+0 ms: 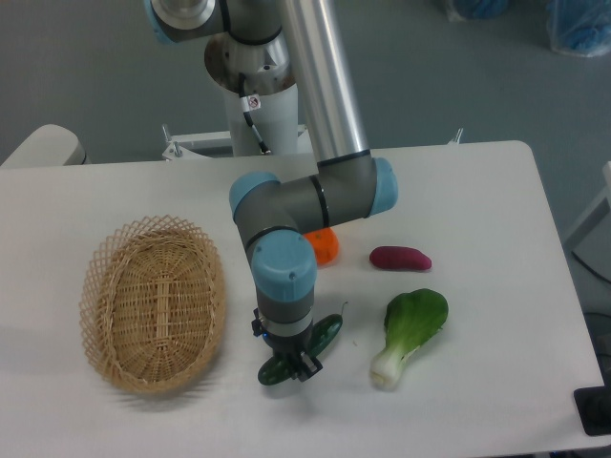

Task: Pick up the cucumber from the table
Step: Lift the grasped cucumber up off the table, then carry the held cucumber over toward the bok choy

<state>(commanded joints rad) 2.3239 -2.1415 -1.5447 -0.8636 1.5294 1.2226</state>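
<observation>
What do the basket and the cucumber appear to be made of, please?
The basket looks like woven wicker or rattan: tan strands in an open weave, matte. The cucumber in the gripper has a glossy, uniform dark-green skin, possibly plastic; the view cannot settle it.

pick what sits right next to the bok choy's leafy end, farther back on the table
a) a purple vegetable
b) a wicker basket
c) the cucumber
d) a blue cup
a: the purple vegetable lies just behind the bok choy leaves, while the wicker basket is far off to the left and the cucumber is under the gripper.
</observation>
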